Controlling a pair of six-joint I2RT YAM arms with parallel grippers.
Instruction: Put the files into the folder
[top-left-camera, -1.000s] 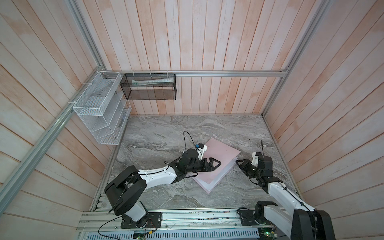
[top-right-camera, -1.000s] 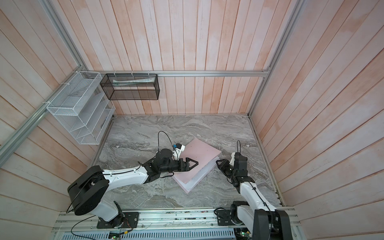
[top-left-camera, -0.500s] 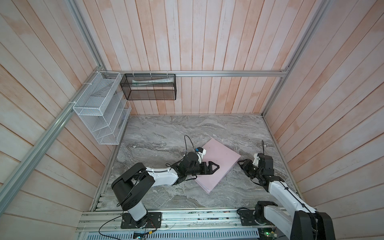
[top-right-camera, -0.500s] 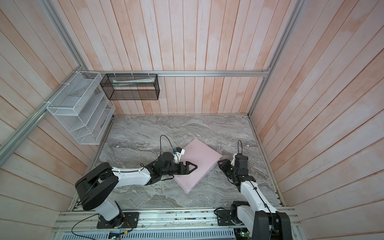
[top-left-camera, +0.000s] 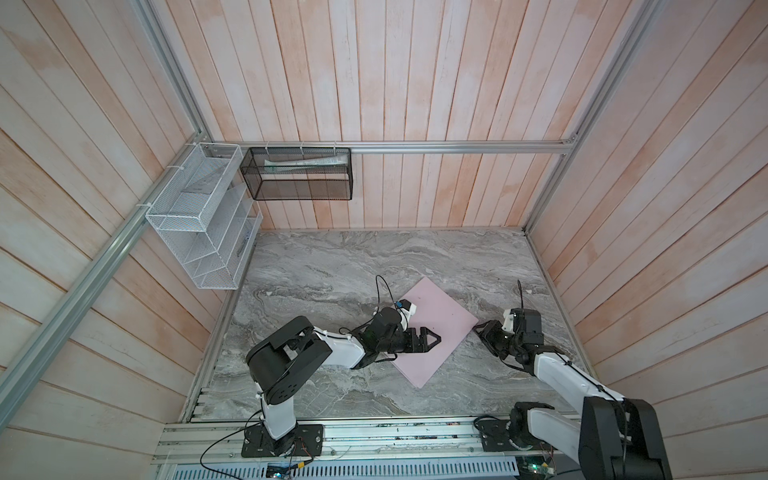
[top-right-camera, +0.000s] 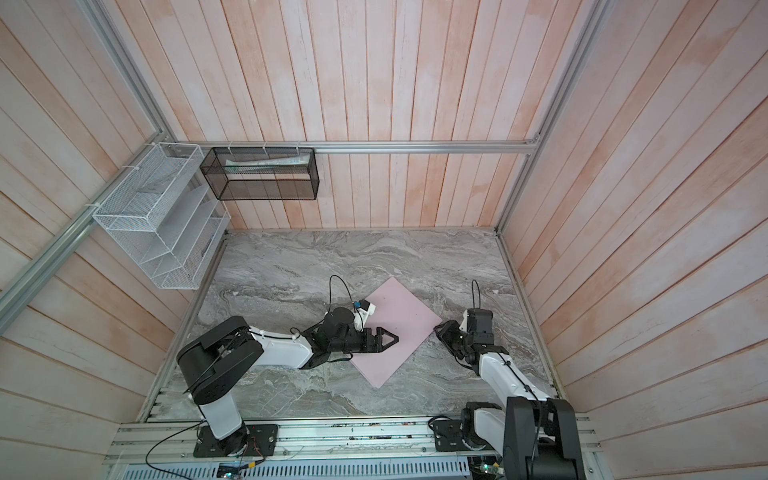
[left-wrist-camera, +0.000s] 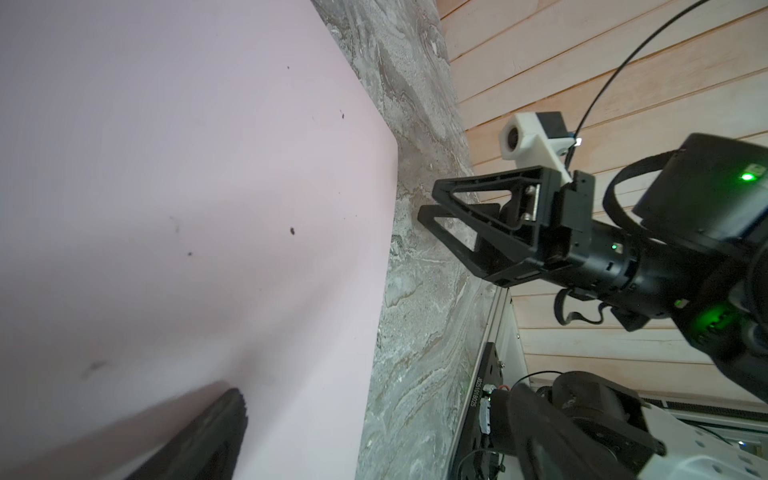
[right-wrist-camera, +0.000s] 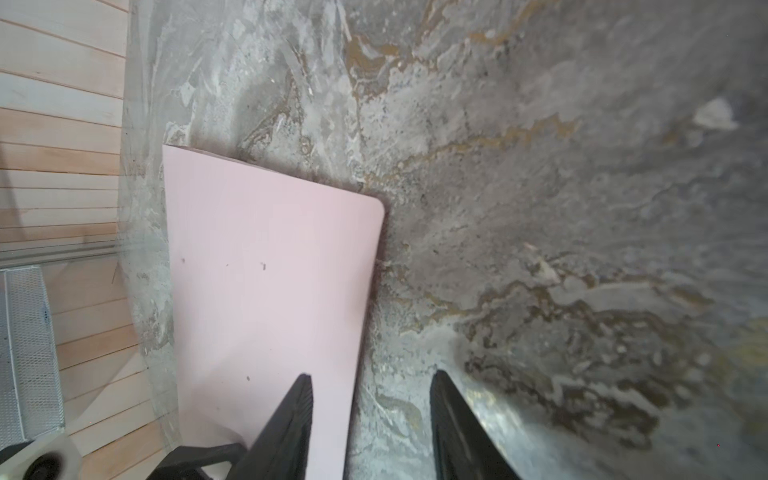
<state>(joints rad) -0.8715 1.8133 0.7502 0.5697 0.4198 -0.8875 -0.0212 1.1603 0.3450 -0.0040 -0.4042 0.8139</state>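
Table: a grey marble top (top-left-camera: 332, 266) with wooden plank walls (top-left-camera: 395, 83) on three sides.
Wire rack: a white mesh rack (top-left-camera: 199, 216) hangs on the left wall, well apart from the arms.
Basket: a black mesh basket (top-left-camera: 297, 174) hangs on the back wall, with rolled pale papers (top-left-camera: 305, 164) inside it.
Folder place: the pink folder (top-left-camera: 440, 311) lies flat and closed on the table, between the two arms, at the near side.
Folder turn: it sits like a diamond (no edge lines up with the walls). One corner points to the back wall and one points at the right claw.
Folder long way: its long sides slant from far right to near left in both top views.
In the way: the left arm's wrist and claw cover the folder's left corner in both top views.
Left claw: the left gripper (top-left-camera: 434, 338) is over the folder's middle, its jaws spread wide, with nothing in them. Both fingers show in the left wrist view, but I cannot tell if it touches the cover.
Right claw: the right gripper (left-wrist-camera: 428, 203) is low over the table, just beside the folder's right corner. Its jaws are partly apart and pinch nothing.
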